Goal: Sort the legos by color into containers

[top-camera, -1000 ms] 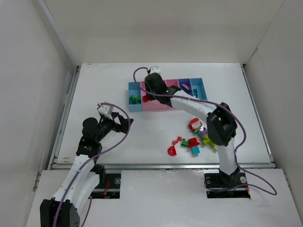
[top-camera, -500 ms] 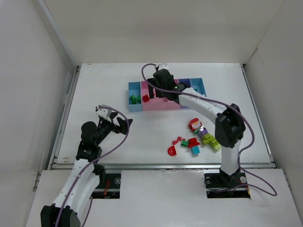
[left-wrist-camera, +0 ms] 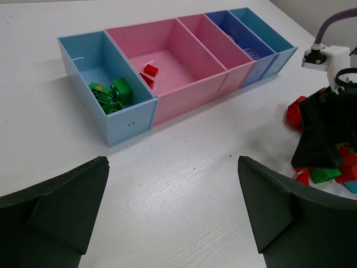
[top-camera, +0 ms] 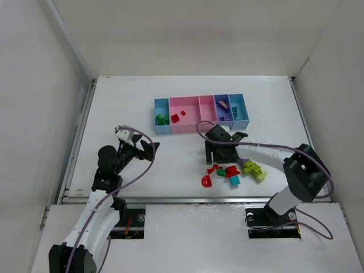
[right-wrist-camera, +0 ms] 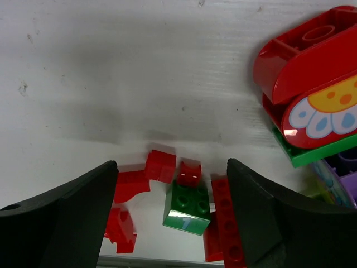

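L gripper (top-camera: 143, 149): fingers (left-wrist-camera: 56, 206) spread wide, nothing btwn them. It hangs over bare table (top-camera: 114, 102), well apart from bins and loose pile.
Containers (top-camera: 200, 130): five joined bins in a row at the far side.
L blue bin (left-wrist-camera: 128, 120): green legos (left-wrist-camera: 111, 94) bunched at its near end.
Wide pink bin (left-wrist-camera: 189, 103): two red bits (left-wrist-camera: 149, 71) by its left wall.
Purple-blue bin (top-camera: 219, 114): a pinkish piece (top-camera: 223, 105) lies at the far end.
R gripper (top-camera: 220, 158): fingers (right-wrist-camera: 67, 212) wide apart, gripping nothing, tips down over the left edge of the loose pile.
Green brick (right-wrist-camera: 187, 206): flat on the table in the gap btwn the R fingers, nearer the right-hand one, touching neither as far as I can see.
Small red pieces (right-wrist-camera: 160, 166): just beside the green brick, also in the gap.
Long red brick (right-wrist-camera: 226, 223): against the green brick's right side.
Flower piece (right-wrist-camera: 312, 72): red dome, outside the gap, to the right.
Far right: purple block (top-camera: 235, 180), lime piece (top-camera: 254, 170).
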You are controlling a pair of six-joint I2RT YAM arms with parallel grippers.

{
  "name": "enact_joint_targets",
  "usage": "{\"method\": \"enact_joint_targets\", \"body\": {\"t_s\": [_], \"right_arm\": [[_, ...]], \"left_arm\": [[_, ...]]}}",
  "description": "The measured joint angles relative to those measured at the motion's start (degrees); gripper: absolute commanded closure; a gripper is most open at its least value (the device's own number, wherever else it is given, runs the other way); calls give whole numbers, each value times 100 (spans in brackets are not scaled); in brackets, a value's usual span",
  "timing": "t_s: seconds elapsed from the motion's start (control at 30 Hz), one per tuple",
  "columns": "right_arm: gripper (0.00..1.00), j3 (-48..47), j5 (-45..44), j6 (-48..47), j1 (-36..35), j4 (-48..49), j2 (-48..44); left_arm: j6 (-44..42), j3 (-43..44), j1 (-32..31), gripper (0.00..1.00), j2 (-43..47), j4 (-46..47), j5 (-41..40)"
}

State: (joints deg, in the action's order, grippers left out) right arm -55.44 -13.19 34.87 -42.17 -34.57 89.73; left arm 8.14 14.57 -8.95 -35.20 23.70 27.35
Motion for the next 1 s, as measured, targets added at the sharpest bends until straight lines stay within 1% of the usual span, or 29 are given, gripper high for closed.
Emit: {"method": "enact_joint_targets", "body": {"t_s": [0.07,0.17,0.23,0.27,0.3,0.43,0.53,0.67,0.7,0.73,0.8,0.83,0.9,0.93,1.0], "right_arm": [[20,70,22,114,-33,-35,-2],[22,70,24,234,-114,-17,22],[28,70,33,299,-192,-9,103],[35,85,37,339,-223,15,153],[38,116,39,369,-251,42,188],[41,262,68,490,-328,63,234],[46,271,57,542,-365,66,234],[46,278,15,573,-367,76,234],[50,278,9,575,-367,81,238],[56,267,4,570,-367,81,254],[64,221,-24,566,-367,74,306],[70,184,-31,568,-367,76,337],[76,127,-52,570,-367,101,387],[83,103,-79,566,-367,114,407],[89,79,-105,553,-367,118,428]], "left_arm": [[7,0,0,0,2,9,0],[11,0,0,0,9,9,0],[13,-9,0,0,28,22,0],[13,-13,0,0,44,20,0],[15,-22,0,0,59,31,0],[24,-44,0,0,101,46,2],[31,-57,0,0,101,48,2],[31,-63,0,0,101,48,0],[31,-63,0,0,101,46,0],[33,-63,0,0,101,46,0],[33,-63,0,0,101,48,2],[33,-63,0,0,101,48,0],[33,-66,0,0,101,48,-2],[33,-66,0,0,101,48,-2],[33,-66,0,0,101,48,-2]]}}
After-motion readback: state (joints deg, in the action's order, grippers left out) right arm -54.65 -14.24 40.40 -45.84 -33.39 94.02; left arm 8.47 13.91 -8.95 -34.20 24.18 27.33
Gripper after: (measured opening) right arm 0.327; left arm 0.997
